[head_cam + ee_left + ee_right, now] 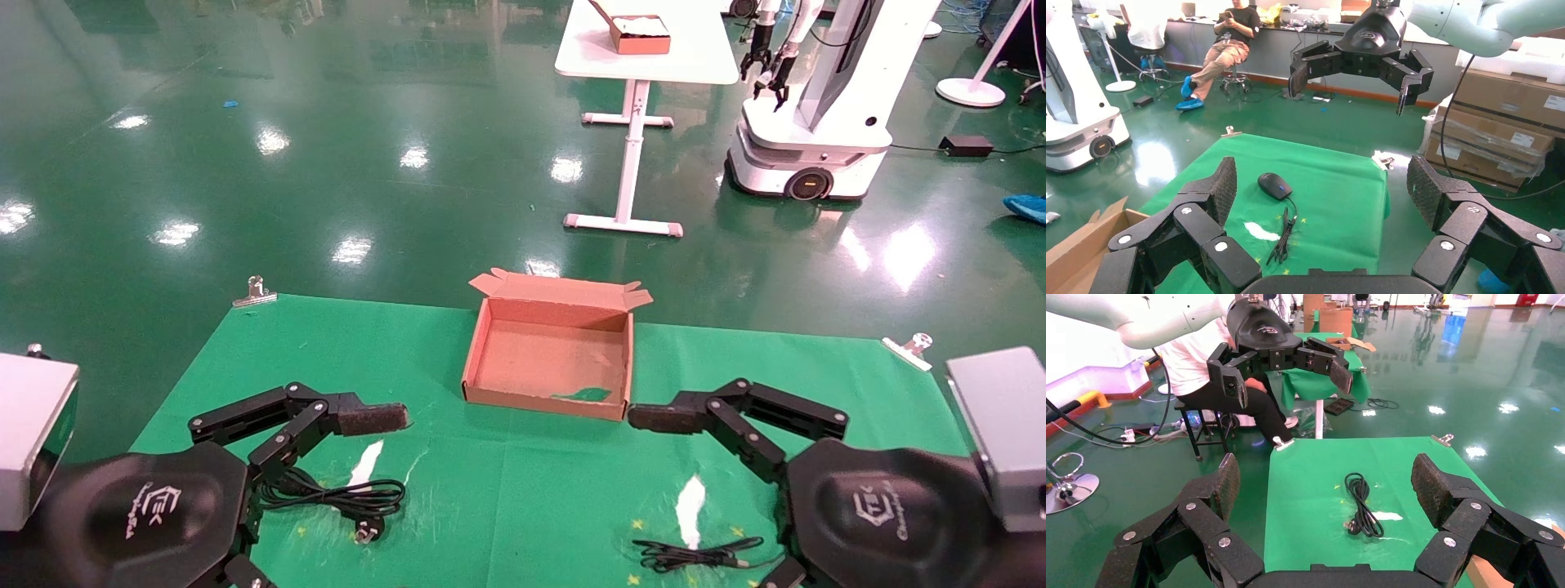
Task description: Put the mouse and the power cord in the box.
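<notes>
The brown cardboard box (pixel 482 359) lies open at the far middle of the green cloth, with nothing in it. The coiled power cord (pixel 343 496) with its pronged plug rests on the cloth under my left gripper (pixel 1322 184), which hangs open above the table. The right wrist view also shows the power cord (pixel 1362 505). The black mouse (pixel 1274 185) lies near the cloth's right side with its bundled cable (pixel 695 555); in the head view the mouse body is hidden below my right gripper (pixel 1327 481). That gripper is open and holds nothing.
The green cloth (pixel 523 490) is held by metal clips (pixel 255 291) (pixel 911 347) at its far corners. Beyond it, on the green floor, stand a white table (pixel 695 65) bearing a reddish box (pixel 639 34) and another robot (pixel 817 122).
</notes>
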You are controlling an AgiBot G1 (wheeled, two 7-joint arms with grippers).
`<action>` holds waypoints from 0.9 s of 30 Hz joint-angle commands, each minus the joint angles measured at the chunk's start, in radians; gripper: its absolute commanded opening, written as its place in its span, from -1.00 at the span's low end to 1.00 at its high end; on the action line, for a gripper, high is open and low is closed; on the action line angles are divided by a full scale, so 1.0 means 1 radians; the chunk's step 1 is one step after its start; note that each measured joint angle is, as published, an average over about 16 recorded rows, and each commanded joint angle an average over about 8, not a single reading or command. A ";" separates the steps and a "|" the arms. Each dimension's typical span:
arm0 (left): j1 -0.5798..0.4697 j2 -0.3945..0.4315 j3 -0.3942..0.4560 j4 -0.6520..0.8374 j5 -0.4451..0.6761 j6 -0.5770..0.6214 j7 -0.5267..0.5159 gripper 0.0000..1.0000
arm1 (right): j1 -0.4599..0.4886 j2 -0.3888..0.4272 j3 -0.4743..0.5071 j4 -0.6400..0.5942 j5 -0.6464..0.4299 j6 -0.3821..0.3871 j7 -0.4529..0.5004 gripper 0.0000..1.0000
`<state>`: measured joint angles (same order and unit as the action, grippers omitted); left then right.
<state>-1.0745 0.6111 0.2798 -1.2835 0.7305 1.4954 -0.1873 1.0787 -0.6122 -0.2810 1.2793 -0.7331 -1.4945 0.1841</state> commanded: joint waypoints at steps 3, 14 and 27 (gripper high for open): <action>0.000 0.000 0.000 0.000 0.000 0.000 0.000 1.00 | 0.000 0.000 0.000 0.000 0.000 0.000 0.000 1.00; 0.000 0.000 0.000 0.000 0.000 0.000 0.000 1.00 | 0.000 0.000 0.000 0.000 0.000 0.000 0.000 1.00; -0.005 -0.002 0.009 -0.005 0.023 0.005 0.003 1.00 | -0.001 0.002 -0.002 -0.002 -0.004 -0.004 -0.001 1.00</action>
<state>-1.1025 0.6108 0.3058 -1.2866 0.7949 1.5105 -0.1793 1.0833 -0.6079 -0.2889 1.2668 -0.7516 -1.5095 0.1737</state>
